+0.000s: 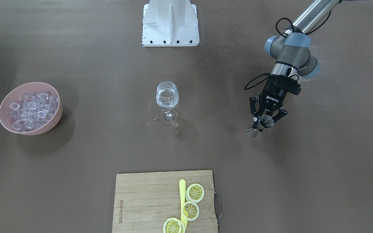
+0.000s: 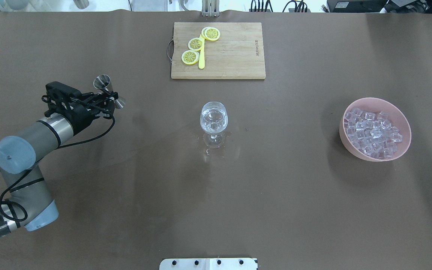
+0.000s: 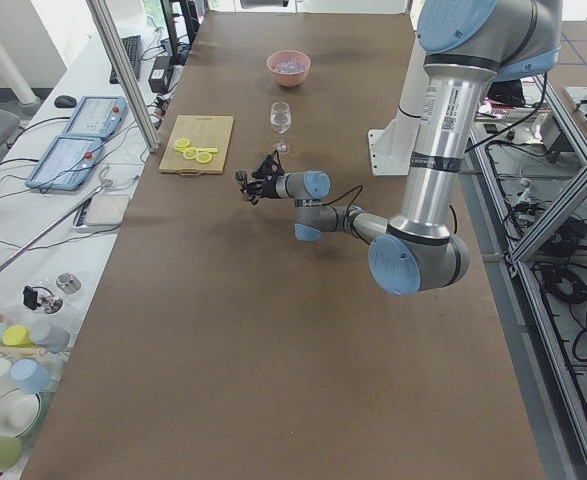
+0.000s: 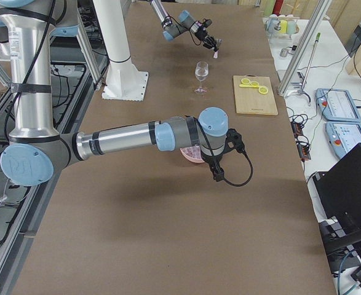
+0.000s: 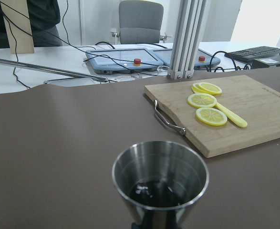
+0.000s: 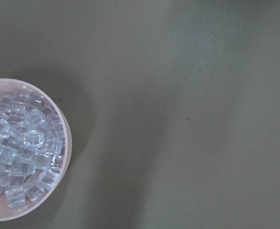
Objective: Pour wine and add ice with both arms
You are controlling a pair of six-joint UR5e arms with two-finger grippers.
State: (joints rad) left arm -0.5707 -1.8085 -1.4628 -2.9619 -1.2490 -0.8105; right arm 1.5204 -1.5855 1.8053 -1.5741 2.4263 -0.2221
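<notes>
Nearest the left wrist camera, my left gripper [image 1: 265, 121], marked ROBOTIQ, is clamped on a steel jigger [image 5: 160, 176]. Farther, mid-table: wine [image 2: 213, 120] in a stemmed glass [image 2: 213, 139], droplets [image 2: 216, 152] around its foot. Beyond: a cutting board [image 2: 231, 56], logo illegible, with four lemon slices [image 2: 190, 57]. Ice [image 6: 20, 152] fills a pink bowl [image 6: 66, 143] near my right gripper [image 4: 218, 167]; that one is wide open.

Wooden cutting board [image 1: 147, 200] sits bottom centre, with four lemon slices [image 1: 195, 193] and a yellow utensil [image 1: 182, 191] along its right side. White base block [image 1: 170, 22] stands top centre.
</notes>
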